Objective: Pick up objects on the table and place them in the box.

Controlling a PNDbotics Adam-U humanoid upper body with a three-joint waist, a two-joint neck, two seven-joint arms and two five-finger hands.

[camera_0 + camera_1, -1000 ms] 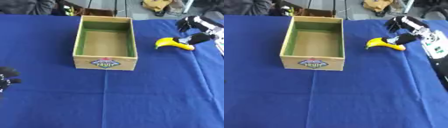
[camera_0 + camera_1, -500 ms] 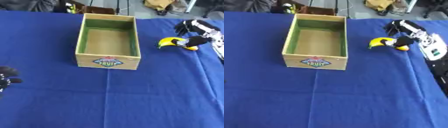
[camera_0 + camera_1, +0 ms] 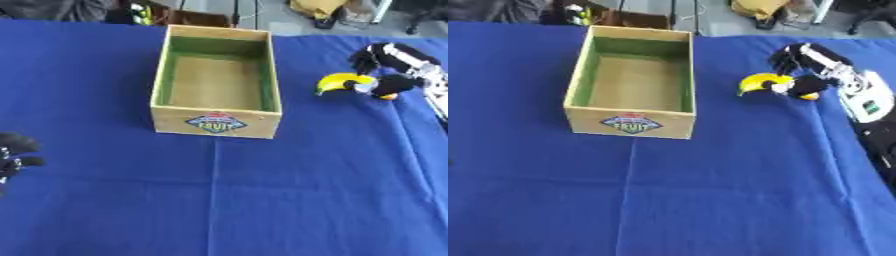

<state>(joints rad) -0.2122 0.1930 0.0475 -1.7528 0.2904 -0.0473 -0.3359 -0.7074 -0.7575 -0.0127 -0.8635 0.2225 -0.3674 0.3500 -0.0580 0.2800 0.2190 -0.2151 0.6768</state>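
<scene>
Your left hand (image 3: 16, 152) rests at the left edge of the blue table (image 3: 219, 200), fingers partly open and holding nothing. To its right stands the wooden box (image 3: 217, 81), open at the top, green-lined on its inner walls, with a fruit label on its near face; nothing lies inside it. Farther right, well apart from the box, the banana (image 3: 761, 81) lies on the cloth, yellow and curved. Your right hand (image 3: 802, 67) is on it, fingers and thumb still open about its right end.
</scene>
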